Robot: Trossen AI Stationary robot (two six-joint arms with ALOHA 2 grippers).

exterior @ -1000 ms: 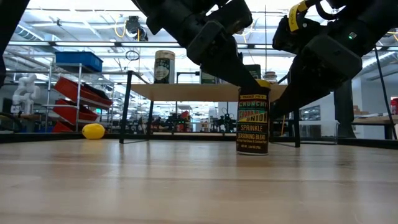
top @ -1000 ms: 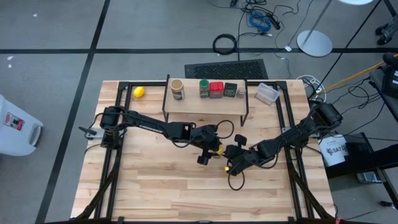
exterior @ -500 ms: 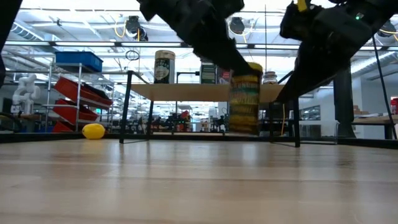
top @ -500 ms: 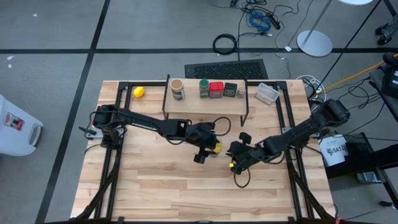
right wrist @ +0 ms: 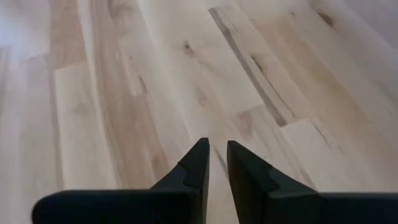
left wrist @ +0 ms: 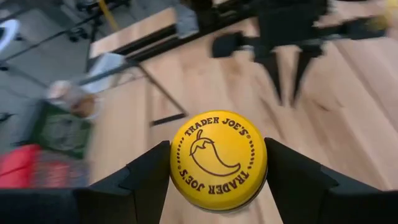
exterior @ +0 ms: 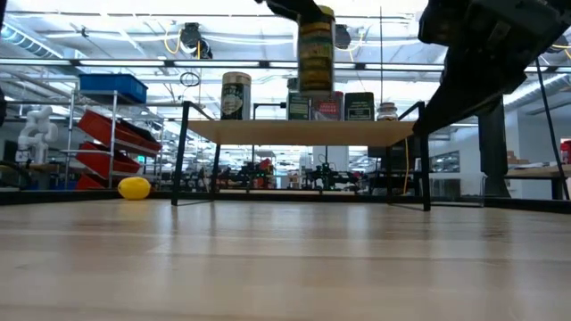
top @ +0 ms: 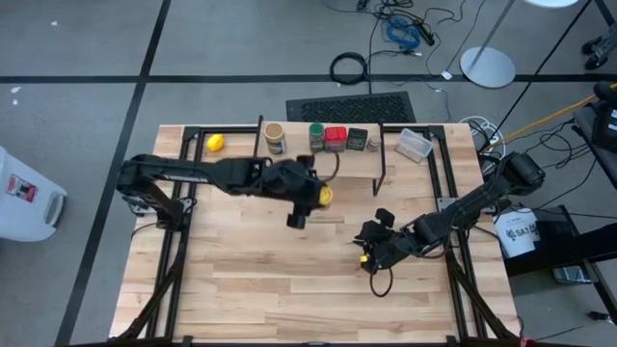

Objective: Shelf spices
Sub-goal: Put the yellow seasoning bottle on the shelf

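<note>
Yellow-lidded jar (left wrist: 218,159) clamped in left tool (top: 307,198); low view shows it above shelf (exterior: 303,130); right tool (right wrist: 216,163) clenched, empty.

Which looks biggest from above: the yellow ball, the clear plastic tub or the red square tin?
High view, largest to smallest:
1. Clear plastic tub.
2. Red square tin on the wooden shelf.
3. Yellow ball.
The tin sits higher, nearer the camera, but the order looks clear.

Lemon-like ball (top: 215,143) on the table (top: 241,289) at 11 o'clock. Clear plastic tub (top: 415,145) at 1 o'clock. Keyboard (top: 350,107) on the floor at 12, cables beyond it.
</note>
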